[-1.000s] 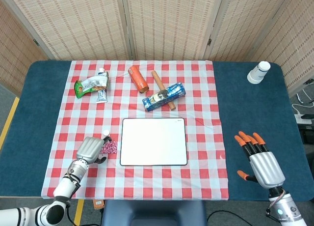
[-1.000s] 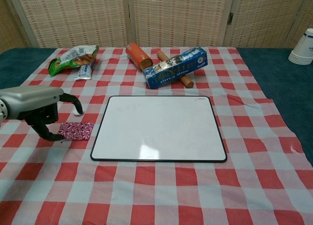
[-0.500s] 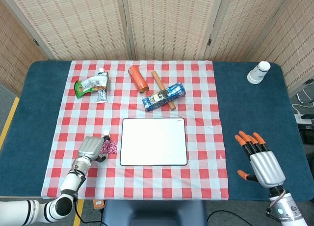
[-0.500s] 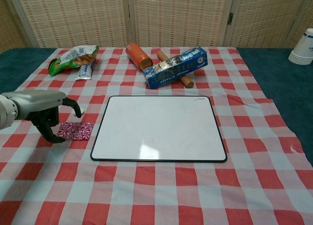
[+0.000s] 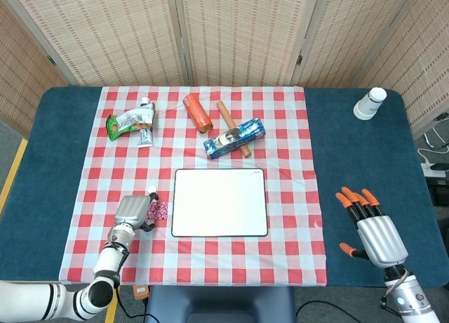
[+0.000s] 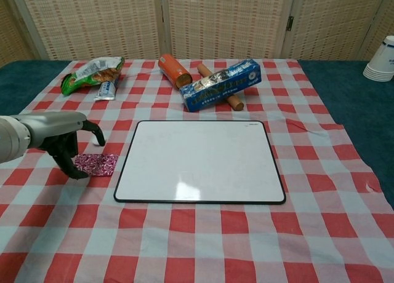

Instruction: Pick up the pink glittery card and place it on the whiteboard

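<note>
From the chest view I see my left hand [image 6: 58, 138] low over the checked cloth [image 6: 203, 234], dark fingers curled down around the left end of the pink glittery card [image 6: 96, 164]. The card lies flat on the cloth just beside the whiteboard's [image 6: 200, 160] left edge, not on it. I cannot tell whether the fingers actually pinch the card or only touch it.

The head view hides some of this: the back of the left hand [image 5: 130, 212] covers the fingers though most of the card [image 5: 159, 210] shows beside it. That view alone shows my right hand [image 5: 372, 232], well apart on the blue table [image 5: 365, 161], fingers spread and holding nothing.

Behind the whiteboard sit a blue box [image 6: 220, 84], an orange can [image 6: 173, 70], a snack bag [image 6: 92, 72] and, at the far right corner, partly cut off, paper cups [image 6: 381, 60].
</note>
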Controlling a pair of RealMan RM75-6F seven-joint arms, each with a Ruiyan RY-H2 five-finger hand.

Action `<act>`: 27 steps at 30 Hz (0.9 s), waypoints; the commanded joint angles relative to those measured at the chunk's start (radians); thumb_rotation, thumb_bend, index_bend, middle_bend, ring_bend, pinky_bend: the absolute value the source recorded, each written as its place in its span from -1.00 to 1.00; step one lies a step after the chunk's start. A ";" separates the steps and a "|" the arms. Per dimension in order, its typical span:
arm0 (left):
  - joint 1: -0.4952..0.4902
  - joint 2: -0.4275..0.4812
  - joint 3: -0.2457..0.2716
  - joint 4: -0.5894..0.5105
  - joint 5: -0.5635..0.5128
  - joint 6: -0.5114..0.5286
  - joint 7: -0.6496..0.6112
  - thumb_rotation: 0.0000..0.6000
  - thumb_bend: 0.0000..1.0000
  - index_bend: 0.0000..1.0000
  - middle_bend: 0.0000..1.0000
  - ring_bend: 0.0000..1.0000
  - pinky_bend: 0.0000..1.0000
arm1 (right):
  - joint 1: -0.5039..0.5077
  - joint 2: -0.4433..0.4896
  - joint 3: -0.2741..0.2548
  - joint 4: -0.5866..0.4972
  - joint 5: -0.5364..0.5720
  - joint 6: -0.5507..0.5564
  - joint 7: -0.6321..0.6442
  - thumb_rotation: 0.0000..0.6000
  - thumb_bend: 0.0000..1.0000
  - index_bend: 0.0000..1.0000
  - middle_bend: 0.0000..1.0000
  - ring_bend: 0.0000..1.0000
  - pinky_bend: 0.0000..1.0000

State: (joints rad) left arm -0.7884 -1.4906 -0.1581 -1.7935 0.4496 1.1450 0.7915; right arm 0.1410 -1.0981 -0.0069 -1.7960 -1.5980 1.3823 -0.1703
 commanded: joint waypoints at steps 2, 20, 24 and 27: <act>-0.005 -0.016 -0.001 0.017 0.006 0.012 -0.011 1.00 -0.53 -0.48 0.95 1.00 0.96 | 0.001 0.001 0.000 0.001 0.001 -0.002 0.002 1.00 -0.91 -1.00 -0.99 -1.00 -1.00; -0.010 -0.074 0.015 0.101 0.023 0.034 -0.040 1.00 -0.53 -0.46 0.97 1.00 0.97 | 0.012 -0.003 0.006 -0.003 0.028 -0.023 -0.012 1.00 -0.91 -1.00 -0.99 -1.00 -1.00; -0.005 -0.083 0.019 0.112 0.039 0.042 -0.045 1.00 -0.53 -0.43 0.98 1.00 0.98 | 0.012 -0.004 0.006 -0.002 0.029 -0.024 -0.014 1.00 -0.91 -1.00 -0.99 -1.00 -1.00; -0.001 -0.089 0.019 0.125 0.047 0.044 -0.050 1.00 -0.53 -0.41 1.00 1.00 0.98 | 0.013 -0.006 0.007 -0.002 0.032 -0.025 -0.018 1.00 -0.91 -1.00 -0.99 -1.00 -1.00</act>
State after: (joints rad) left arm -0.7909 -1.5780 -0.1389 -1.6712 0.4944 1.1879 0.7427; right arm 0.1541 -1.1038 0.0003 -1.7977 -1.5662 1.3574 -0.1884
